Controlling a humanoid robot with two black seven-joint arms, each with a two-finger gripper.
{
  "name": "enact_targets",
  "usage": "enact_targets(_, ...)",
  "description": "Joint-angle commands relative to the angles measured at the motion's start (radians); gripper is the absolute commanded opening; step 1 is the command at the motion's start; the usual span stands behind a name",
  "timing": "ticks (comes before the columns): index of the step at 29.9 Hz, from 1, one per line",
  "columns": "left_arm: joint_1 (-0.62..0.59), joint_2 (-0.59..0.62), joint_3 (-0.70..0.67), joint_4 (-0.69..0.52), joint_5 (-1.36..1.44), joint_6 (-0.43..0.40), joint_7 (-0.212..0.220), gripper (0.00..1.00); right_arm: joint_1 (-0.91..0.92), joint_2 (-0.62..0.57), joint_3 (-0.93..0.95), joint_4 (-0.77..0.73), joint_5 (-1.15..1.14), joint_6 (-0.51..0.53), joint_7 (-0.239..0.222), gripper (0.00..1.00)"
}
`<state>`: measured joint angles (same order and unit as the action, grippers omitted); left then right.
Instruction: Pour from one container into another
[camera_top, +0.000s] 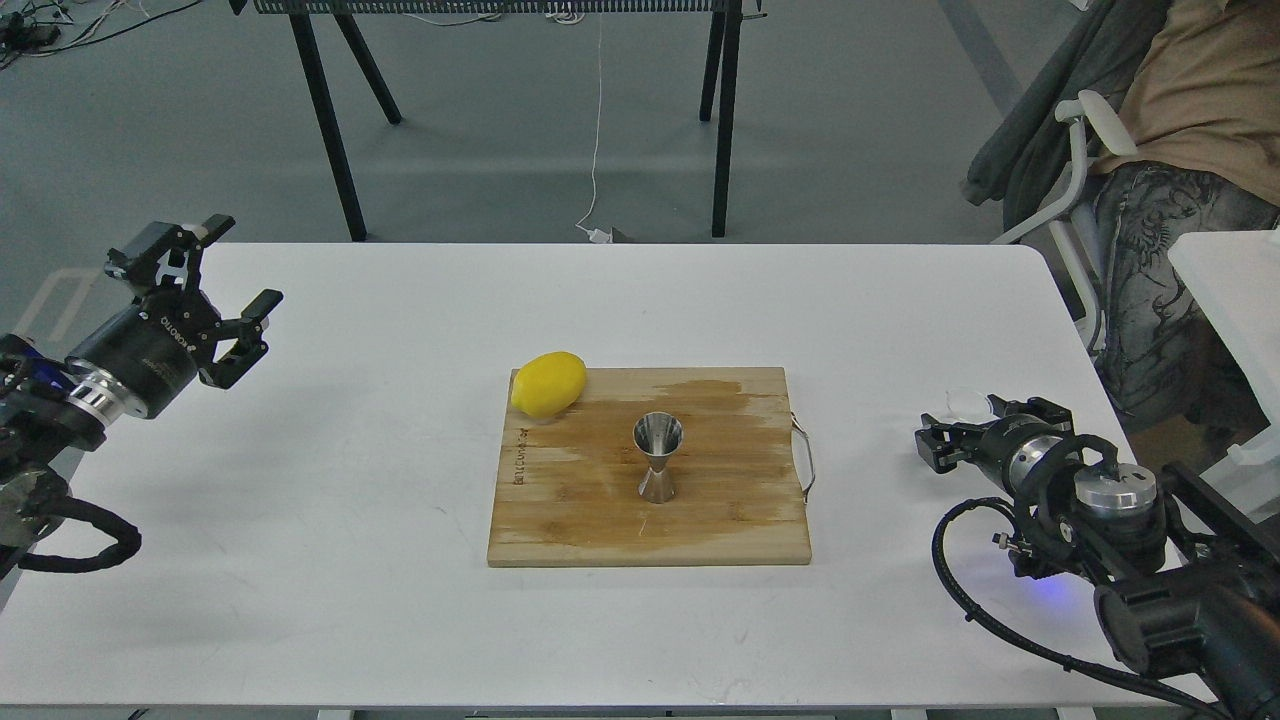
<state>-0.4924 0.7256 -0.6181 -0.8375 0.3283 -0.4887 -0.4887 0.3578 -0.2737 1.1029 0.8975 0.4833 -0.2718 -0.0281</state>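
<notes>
The steel hourglass jigger (658, 458) stands upright in the middle of the wooden cutting board (740, 520). A small clear glass cup (967, 402) sits on the white table to the right of the board, faint against the surface. My right gripper (950, 435) lies low on the table just in front of the cup, touching or nearly touching it. It shows dark and small, but its fingers can be told apart. My left gripper (240, 265) hovers open and empty over the table's far left edge, well away from both containers.
A yellow lemon (548, 383) rests on the board's back left corner. A wire handle (805, 458) sticks out of the board's right side. A seated person and chair (1150, 200) are beyond the table's right end. Black trestle legs (720, 120) stand behind the table.
</notes>
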Motion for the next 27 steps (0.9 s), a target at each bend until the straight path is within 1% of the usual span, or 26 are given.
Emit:
enact_targets(1, 0.0, 0.001, 0.0, 0.0, 0.0, 0.0, 0.0, 0.92, 0.001, 0.001, -0.001, 0.0, 0.001, 0.0, -0.001, 0.72)
enact_targets(18, -0.002, 0.001, 0.0, 0.017, -0.002, 0.0, 0.0, 0.92, 0.0, 0.001, -0.001, -0.003, 0.0, 0.022, -0.001, 0.6)
enact_targets(27, 0.0, 0.001, 0.0, 0.017, -0.002, 0.0, 0.0, 0.92, 0.0, 0.001, -0.003, -0.003, 0.0, 0.023, -0.001, 0.56)
